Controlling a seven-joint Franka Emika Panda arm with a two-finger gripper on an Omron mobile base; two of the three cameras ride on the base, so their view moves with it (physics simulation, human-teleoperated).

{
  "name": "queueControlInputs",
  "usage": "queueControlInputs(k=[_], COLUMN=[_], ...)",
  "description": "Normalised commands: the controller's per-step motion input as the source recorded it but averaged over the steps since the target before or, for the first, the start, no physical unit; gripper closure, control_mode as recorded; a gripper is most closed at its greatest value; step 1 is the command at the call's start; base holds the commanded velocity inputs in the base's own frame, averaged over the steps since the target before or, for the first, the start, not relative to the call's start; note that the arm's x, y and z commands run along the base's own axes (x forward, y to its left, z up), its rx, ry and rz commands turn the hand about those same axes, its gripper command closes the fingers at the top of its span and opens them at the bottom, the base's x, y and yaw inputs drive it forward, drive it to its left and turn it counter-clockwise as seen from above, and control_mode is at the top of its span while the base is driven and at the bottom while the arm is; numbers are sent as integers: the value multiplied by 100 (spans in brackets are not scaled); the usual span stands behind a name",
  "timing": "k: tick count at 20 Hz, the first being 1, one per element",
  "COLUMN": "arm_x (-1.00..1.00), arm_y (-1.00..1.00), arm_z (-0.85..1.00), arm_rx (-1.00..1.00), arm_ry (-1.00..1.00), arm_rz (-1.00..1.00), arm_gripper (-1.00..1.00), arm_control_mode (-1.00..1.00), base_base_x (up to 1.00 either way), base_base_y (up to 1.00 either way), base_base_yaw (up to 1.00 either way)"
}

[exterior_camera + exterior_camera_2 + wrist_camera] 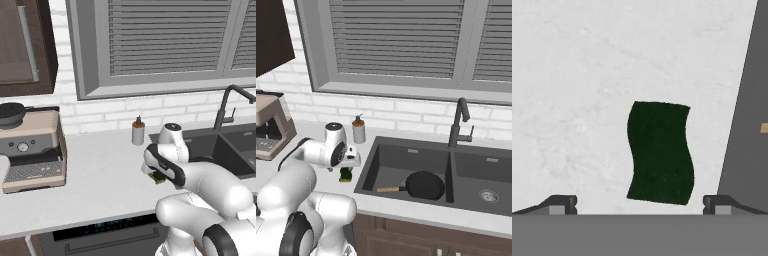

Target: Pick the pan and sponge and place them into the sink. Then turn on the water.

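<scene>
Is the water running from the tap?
Off. No stream falls from the tall slim dark tap, and the dark grey double-basin sink holds just the black wooden-handled frying pan.

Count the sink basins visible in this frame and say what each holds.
2. The left basin of the sink holds the pan; the right basin shows just its drain.

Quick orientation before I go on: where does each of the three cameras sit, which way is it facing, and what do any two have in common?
Left base view: behind the arm's left, facing the counter; white arm lower right.
Right base view: behind its right, facing the sink holding the pan; arm lower left.
Hand view: looks down past the open gripper onto the sponge.
Shared: both base views show sponge, tap and soap bottle.
</scene>
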Motion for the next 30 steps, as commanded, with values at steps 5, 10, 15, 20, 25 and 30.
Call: queueControlInputs(k=[5,10,15,20,25,30], arm_x=[13,8,5,1,2,1], arm_y=[-8,-9,0,2,0,0], arm_z=[-5,-23,-30,-15,-18,-26], arm_rx=[2,0,0,0,0,0], arm_ry=[0,0,0,0,1,0], arm_rz=[0,0,0,0,0,0], arm_gripper=[-100,-100,-100,-100,-100,-100], arm_control_mode=[-100,-100,-100,-100,-100,-100], base_base_x=[0,0,0,0,0,0], base_base_y=[0,0,0,0,0,0], base_base_yaw=[0,0,0,0,0,0])
